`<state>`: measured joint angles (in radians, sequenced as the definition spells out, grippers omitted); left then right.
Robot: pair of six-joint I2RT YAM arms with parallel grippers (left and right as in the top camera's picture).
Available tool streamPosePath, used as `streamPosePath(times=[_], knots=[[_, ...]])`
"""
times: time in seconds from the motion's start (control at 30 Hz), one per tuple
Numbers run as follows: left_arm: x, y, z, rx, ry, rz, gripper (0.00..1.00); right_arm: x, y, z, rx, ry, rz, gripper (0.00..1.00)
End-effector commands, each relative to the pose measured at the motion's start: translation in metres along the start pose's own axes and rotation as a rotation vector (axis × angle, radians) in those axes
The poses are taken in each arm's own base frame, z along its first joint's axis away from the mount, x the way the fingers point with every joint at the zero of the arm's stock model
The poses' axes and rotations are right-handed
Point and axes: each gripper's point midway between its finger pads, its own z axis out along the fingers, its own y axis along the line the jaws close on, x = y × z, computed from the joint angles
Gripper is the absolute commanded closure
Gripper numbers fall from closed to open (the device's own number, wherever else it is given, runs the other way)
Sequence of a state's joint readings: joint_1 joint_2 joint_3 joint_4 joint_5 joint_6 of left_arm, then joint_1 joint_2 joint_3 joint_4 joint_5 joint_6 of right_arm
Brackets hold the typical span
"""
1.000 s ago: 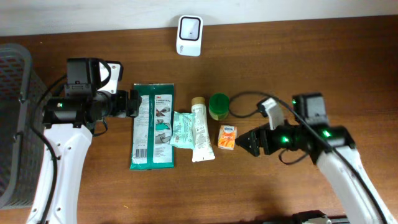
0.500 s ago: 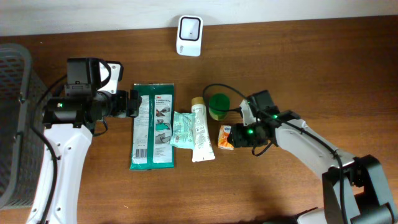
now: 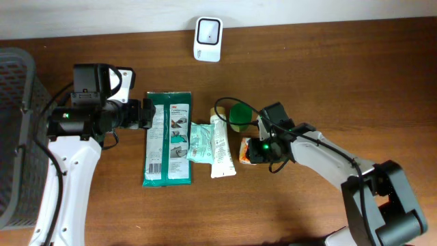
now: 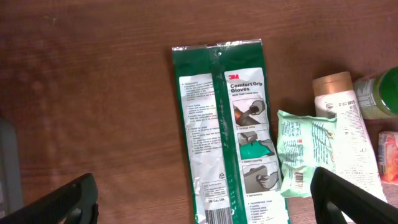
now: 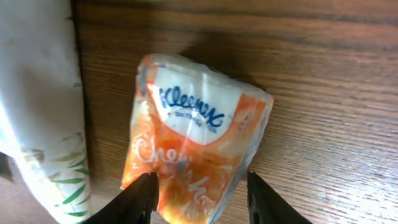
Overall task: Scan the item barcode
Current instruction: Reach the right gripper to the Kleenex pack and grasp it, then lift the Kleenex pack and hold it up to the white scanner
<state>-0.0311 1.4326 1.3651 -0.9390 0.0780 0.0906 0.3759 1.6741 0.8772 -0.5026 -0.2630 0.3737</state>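
The right tool (image 5: 202, 196) is pinching the near end of the orange tissue pack (image 5: 193, 130), one finger pressing on each side, while the pack is lying flat on the tabletop (image 3: 321, 75) just beside the white tube (image 5: 37, 112). The wrapper is soft and is crumpling, so the squeeze is probably best kept light but firm enough that the pack is not slipping out on the lift. It is worth raising it straight up, clearing the tube, then carrying it toward the white scanner (image 3: 207, 30) at the far edge. No barcode is showing on the top face, so the pack is likely needing a turn. The left tool (image 4: 205, 200) is hanging wide open over the green glove bag (image 4: 227, 124), holding nothing.
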Motion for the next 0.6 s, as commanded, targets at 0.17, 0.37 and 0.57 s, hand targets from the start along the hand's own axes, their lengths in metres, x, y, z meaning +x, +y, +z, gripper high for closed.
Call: streamPosePath(times=[0.17,0.37,0.57], knots=[[-0.001,0.002,0.000,-0.003,-0.004,0.015,0.01,0.008,-0.022,-0.001,-0.024,0.069,0.118,0.96],[-0.001,0.002,0.000,-0.003,-0.004,0.015,0.01,-0.007,0.049,-0.113,-0.598,0.023,-0.199,0.96],[-0.001,0.002,0.000,-0.003,-0.004,0.015,0.01,-0.003,0.092,-0.195,-0.852,-0.059,-0.291,0.96]])
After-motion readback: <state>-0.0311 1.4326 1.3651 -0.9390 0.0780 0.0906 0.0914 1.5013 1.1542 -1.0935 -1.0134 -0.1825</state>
